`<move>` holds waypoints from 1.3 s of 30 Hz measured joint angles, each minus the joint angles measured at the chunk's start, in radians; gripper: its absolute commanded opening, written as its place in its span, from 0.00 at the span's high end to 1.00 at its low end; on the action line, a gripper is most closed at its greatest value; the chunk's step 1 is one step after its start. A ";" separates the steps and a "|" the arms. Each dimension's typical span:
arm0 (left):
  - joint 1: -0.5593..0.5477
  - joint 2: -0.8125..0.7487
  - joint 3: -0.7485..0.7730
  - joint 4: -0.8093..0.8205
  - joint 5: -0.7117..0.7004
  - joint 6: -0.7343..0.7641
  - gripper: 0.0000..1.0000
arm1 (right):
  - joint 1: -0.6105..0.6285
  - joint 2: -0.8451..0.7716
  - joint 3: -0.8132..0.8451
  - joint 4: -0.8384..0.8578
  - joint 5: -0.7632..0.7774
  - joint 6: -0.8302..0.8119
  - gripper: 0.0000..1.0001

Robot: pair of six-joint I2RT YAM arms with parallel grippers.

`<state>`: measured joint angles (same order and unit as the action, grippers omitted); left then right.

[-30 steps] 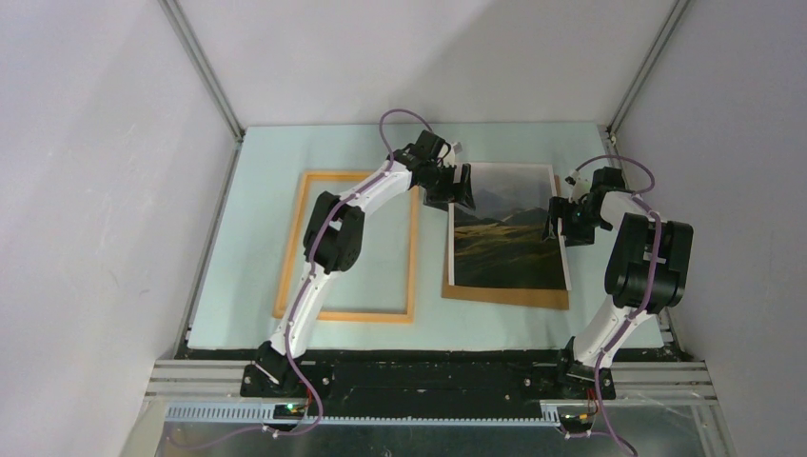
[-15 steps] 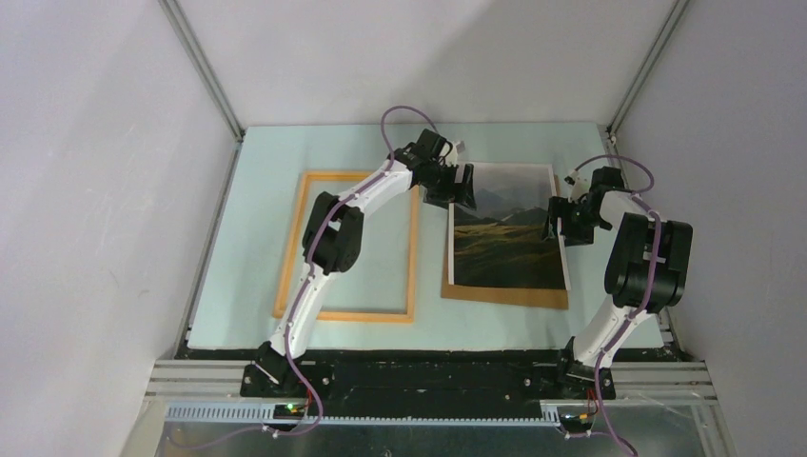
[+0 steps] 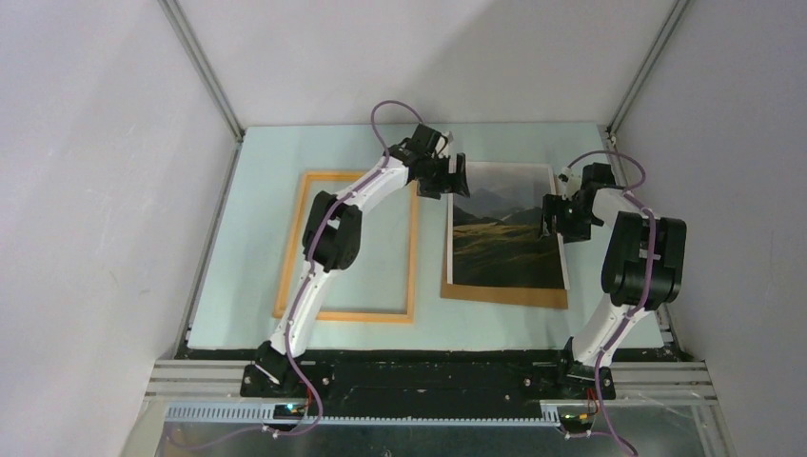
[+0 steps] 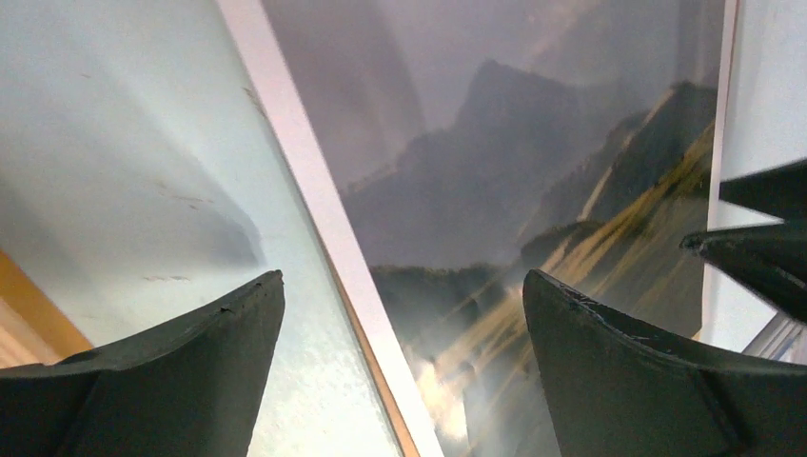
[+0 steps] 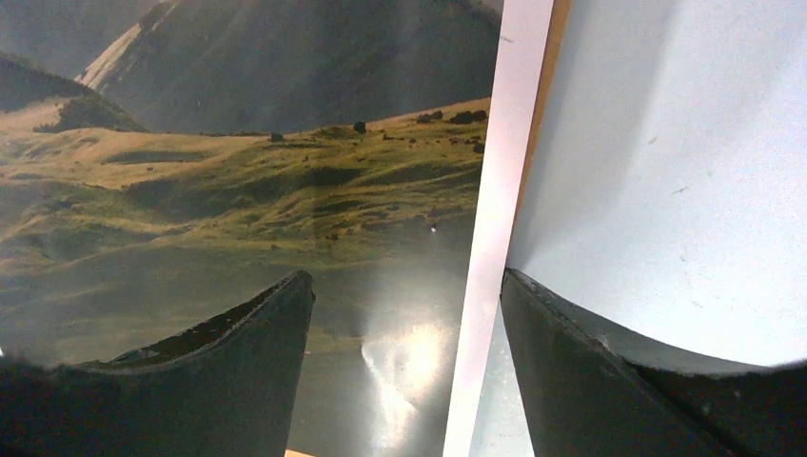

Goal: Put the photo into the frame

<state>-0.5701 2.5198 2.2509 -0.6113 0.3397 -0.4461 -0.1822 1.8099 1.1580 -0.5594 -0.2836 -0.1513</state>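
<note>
While photo [image 3: 504, 238] lies on backing board [image 3: 504, 296], frame [image 3: 362, 315] alongside

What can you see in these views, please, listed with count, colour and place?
photo: one, dark mountain landscape with white border, right part of the table, lying on the backing board.
backing board: one, brown, under the photo, a strip showing at the near edge.
frame: one, orange-tan, flat, left of the photo, no photo in it.
table: one, pale blue-green, under everything.
left arm: one, white and black, purple cable, reaching across the frame.
right arm: one, same colours, right of the photo.
left claw: one, black, open, over the photo's far left corner.
right claw: one, black, open, over the photo's right edge.
</note>
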 measured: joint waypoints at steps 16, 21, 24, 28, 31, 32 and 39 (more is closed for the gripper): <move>0.042 0.055 0.037 0.032 0.080 -0.078 0.00 | 0.067 -0.032 0.000 0.100 0.153 0.039 0.23; 0.042 0.057 0.037 0.039 0.094 -0.079 0.00 | 0.074 -0.038 0.011 0.127 0.164 0.048 0.23; 0.042 0.059 0.037 0.042 0.104 -0.085 0.01 | 0.085 -0.037 0.024 0.129 0.163 0.051 0.23; 0.042 0.060 0.037 0.042 0.116 -0.095 0.00 | 0.106 -0.022 0.058 0.127 0.144 0.055 0.24; 0.042 0.061 0.037 0.043 0.121 -0.098 0.01 | 0.123 0.016 0.096 0.123 0.127 0.062 0.24; 0.042 0.061 0.037 0.044 0.122 -0.100 0.00 | 0.128 0.029 0.102 0.123 0.122 0.066 0.24; 0.042 0.061 0.025 0.058 0.140 -0.108 0.00 | 0.154 0.094 0.122 0.092 0.095 0.082 0.24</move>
<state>-0.5278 2.5805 2.2757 -0.5537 0.4797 -0.5545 -0.0277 1.9041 1.2804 -0.4675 -0.1883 -0.0696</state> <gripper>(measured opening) 0.994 0.763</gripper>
